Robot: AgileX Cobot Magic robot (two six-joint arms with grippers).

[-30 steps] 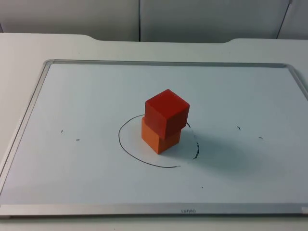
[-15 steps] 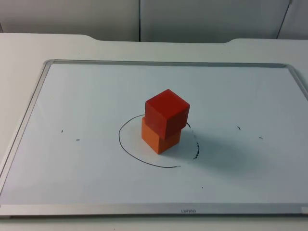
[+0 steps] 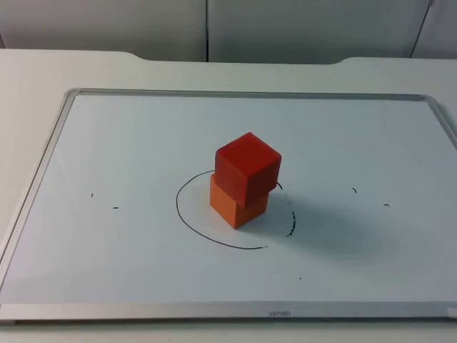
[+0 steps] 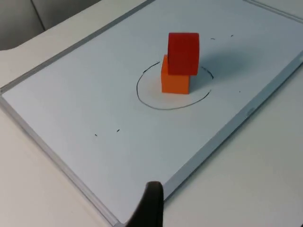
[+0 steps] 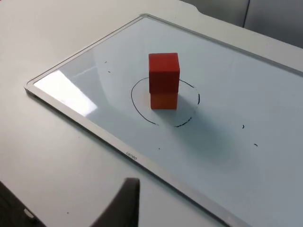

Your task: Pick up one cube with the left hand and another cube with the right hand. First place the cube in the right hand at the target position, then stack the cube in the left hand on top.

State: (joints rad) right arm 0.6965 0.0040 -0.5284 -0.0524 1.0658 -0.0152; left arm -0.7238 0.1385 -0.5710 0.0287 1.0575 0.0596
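Red cube [image 3: 248, 168] is seen stacked on orange cube [image 3: 238, 204], slightly offset, inside the drawn circle [image 3: 187, 216] on the whiteboard [image 3: 128, 143]. Stack lies well ahead of left gripper [image 4: 150, 205] and right gripper [image 5: 124, 201], both well apart from it; finger spacing cannot be told. Task is judged complete; neither arm is clearly nearer.

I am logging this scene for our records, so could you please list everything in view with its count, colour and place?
red cube: one, red, stacked on the orange cube, slightly offset.
orange cube: one, orange, on the whiteboard inside the drawn circle.
drawn circle: one, black line, mid-board.
whiteboard: one, white with silver frame, flat on the table.
table: one, white, under the board.
partition wall: one, grey, behind the table.
left end effector: black fingertip, off the board's edge.
right end effector: black fingertip, over the table.
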